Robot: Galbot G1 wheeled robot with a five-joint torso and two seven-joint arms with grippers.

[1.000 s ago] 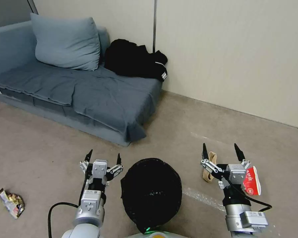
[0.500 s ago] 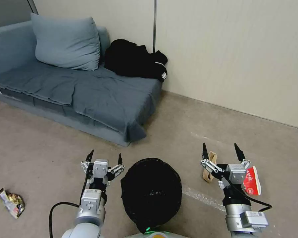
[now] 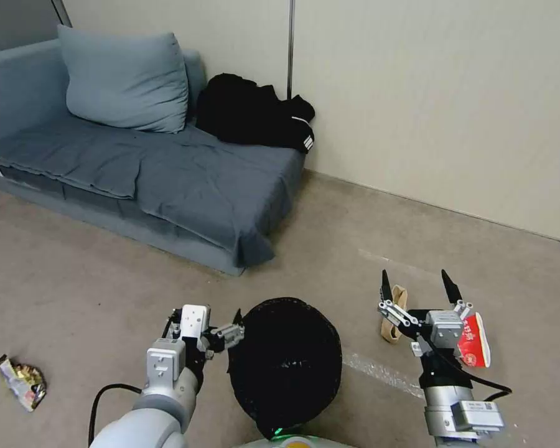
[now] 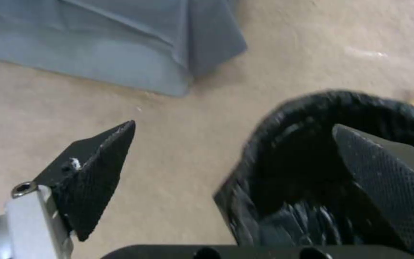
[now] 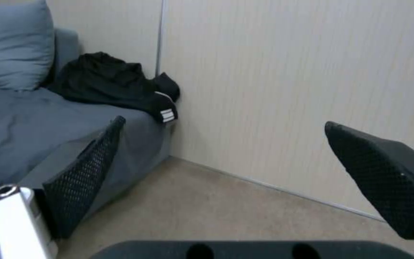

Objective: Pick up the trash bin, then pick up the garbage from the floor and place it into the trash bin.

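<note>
The trash bin [image 3: 285, 364] stands on the floor [image 3: 93, 280] between both arms. The left gripper [image 3: 206, 325], fingers apart, straddles its black-bagged rim; the right gripper [image 3: 415, 285] hovers, fingers spread, near a red packet [image 3: 474, 340].

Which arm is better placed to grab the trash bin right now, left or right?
Left. The left pincer is open and turned toward the trash bin, one fingertip already at its black-bagged rim. The right pincer, also open, hangs apart from the bin, over the floor by the brown paper piece.
</note>
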